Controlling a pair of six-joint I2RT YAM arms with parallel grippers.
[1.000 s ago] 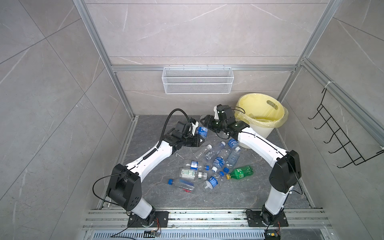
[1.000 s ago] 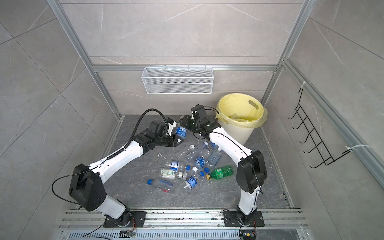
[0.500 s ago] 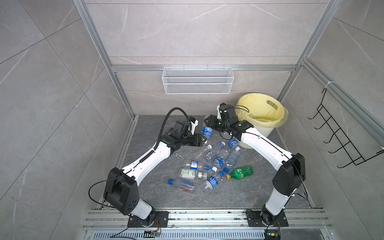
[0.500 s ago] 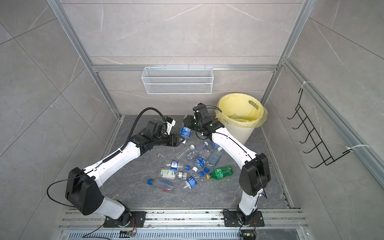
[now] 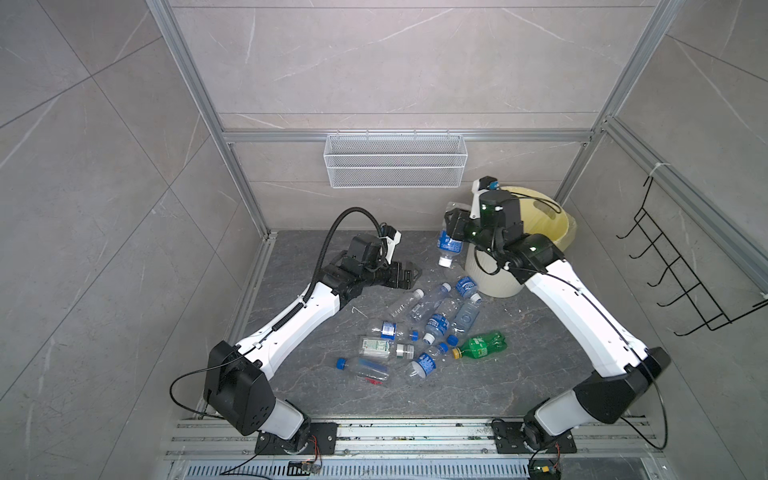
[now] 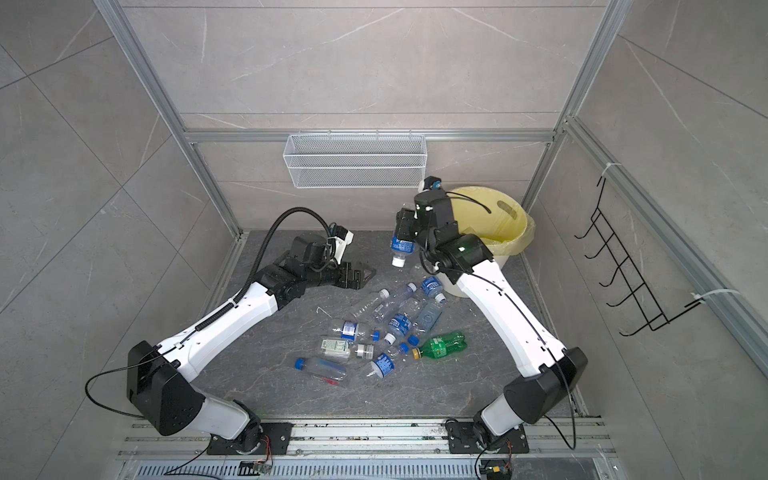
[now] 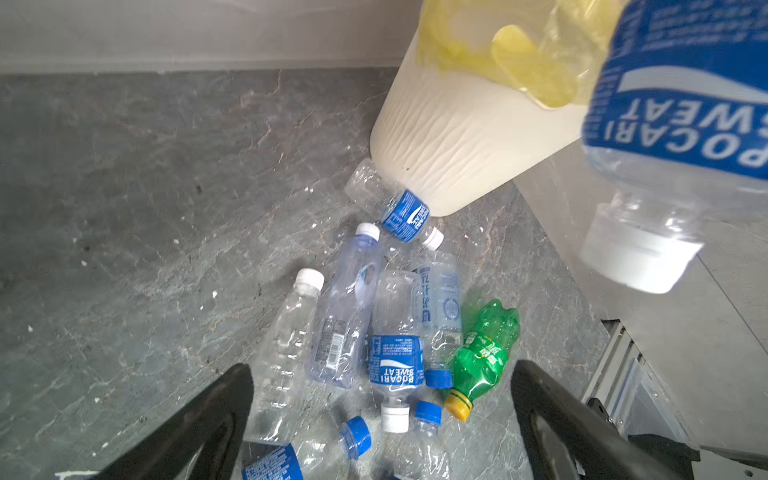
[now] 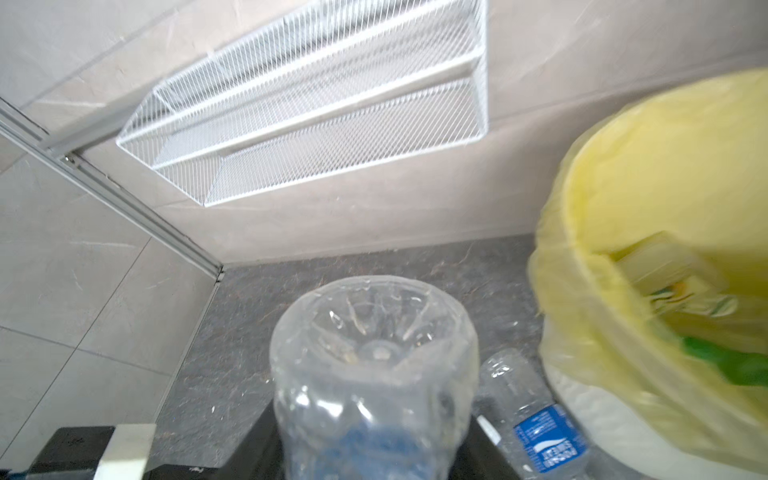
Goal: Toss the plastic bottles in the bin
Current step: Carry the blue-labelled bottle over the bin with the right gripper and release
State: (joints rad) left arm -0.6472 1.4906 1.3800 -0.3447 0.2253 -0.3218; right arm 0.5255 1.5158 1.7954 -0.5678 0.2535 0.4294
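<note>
The Pocari Sweat bottle (image 5: 450,248) is up in the air, cap down: clear crinkly plastic, blue wrap label, white cap. The right gripper (image 5: 454,224) is clamped on its upper body. It hangs just beside the bin (image 5: 492,282), outside the rim rather than over the opening. The bin's a round cream bucket with ribbed walls, and a thin pale yellow bag (image 5: 561,232) is folded over its rim (something green lies down inside, blurry in the right wrist view).

The other plastic bottles (image 5: 434,322) lie in a loose heap on the dark veined stone floor (image 5: 523,374). They're mostly clear and dented, plus one lumpy green bottle (image 5: 482,345) with a yellow cap. One blue-labelled bottle (image 7: 405,216) lies right against the bin's base. The left gripper (image 5: 409,277) hovers high by the heap, black fingers spread wide.
</note>
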